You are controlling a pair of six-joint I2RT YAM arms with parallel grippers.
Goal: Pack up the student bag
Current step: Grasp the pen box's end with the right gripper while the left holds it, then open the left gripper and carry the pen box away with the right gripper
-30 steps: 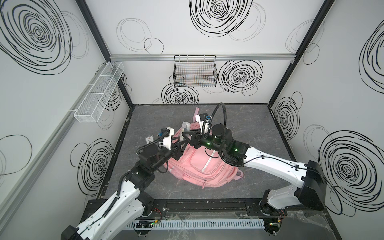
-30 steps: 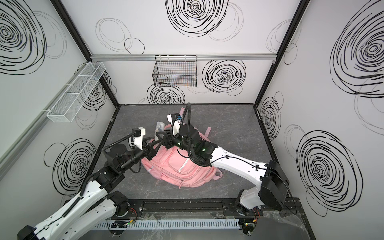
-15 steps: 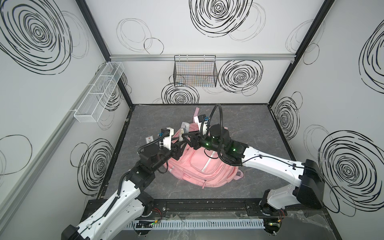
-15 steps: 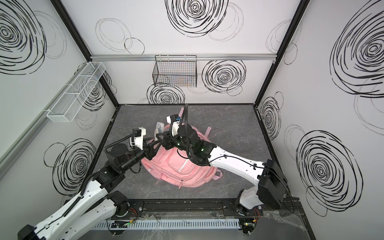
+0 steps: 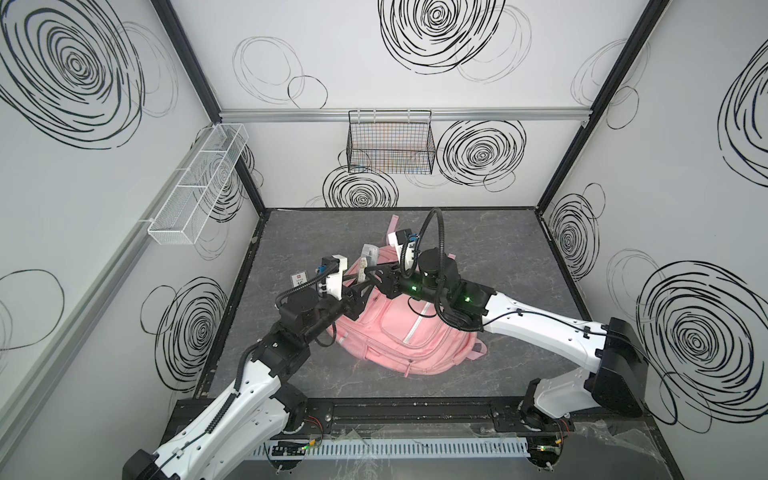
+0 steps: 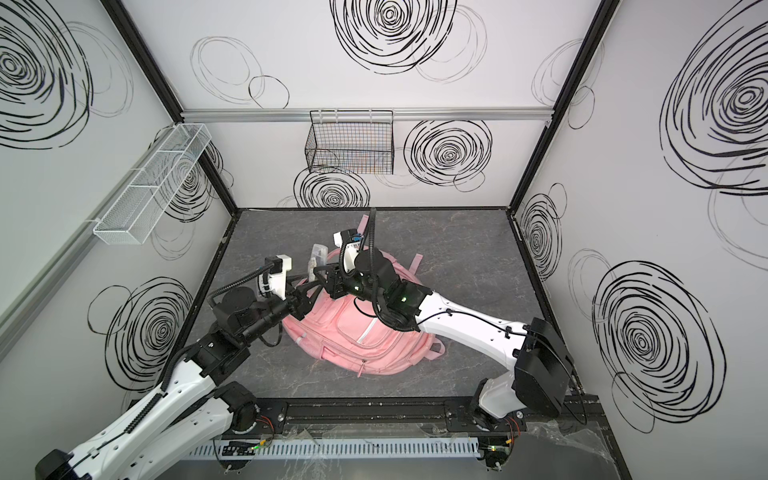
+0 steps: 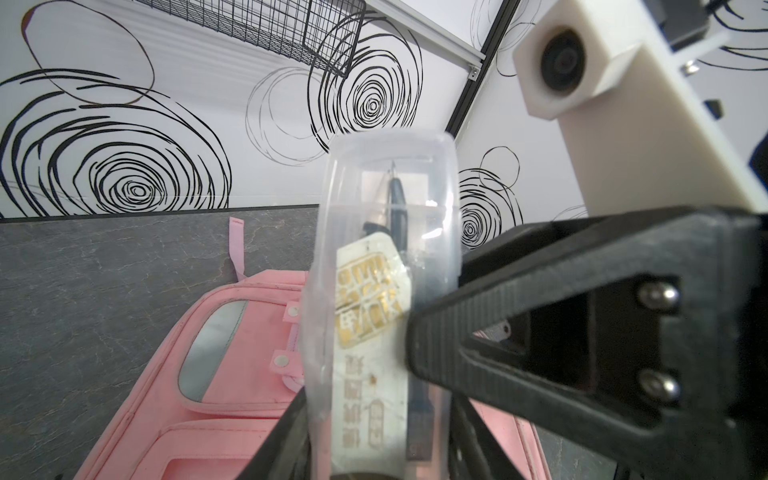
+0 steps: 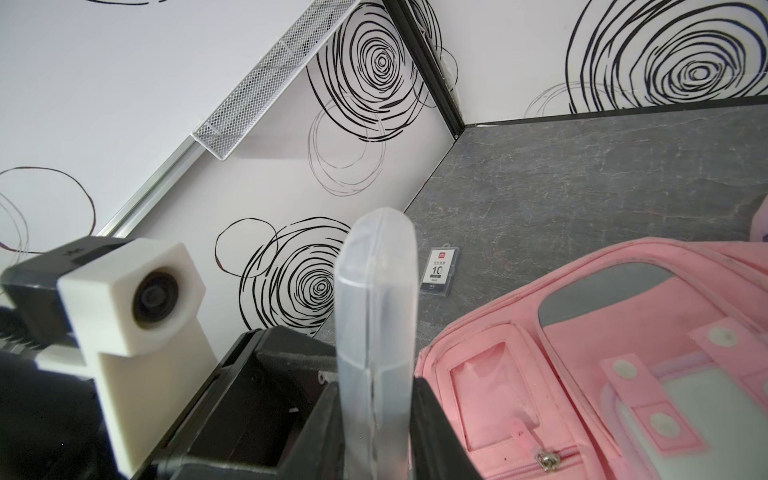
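Observation:
The student bag (image 5: 399,332) (image 6: 361,332), pink, lies flat on the grey floor with its front pockets facing up. A clear plastic case (image 5: 368,259) (image 6: 314,259) with a pen and a gold-printed label inside stands upright above the bag's top left corner. My left gripper (image 5: 360,286) (image 7: 374,436) is shut on the case's (image 7: 382,291) lower part. My right gripper (image 5: 374,274) (image 8: 376,415) reaches in from the right, and its part-open jaws are around the case (image 8: 376,311), not yet closed on it. The bag's clear window pocket (image 8: 494,399) lies beside the right jaws.
A small boxed card (image 5: 300,279) (image 8: 441,272) lies on the floor left of the bag, near the left wall. A black wire basket (image 5: 390,145) hangs on the back wall. A white mesh shelf (image 5: 199,187) runs along the left wall.
The right gripper has sunk slightly and its jaws have narrowed around the clear case, not yet shut. The left gripper still holds the case in the same place.

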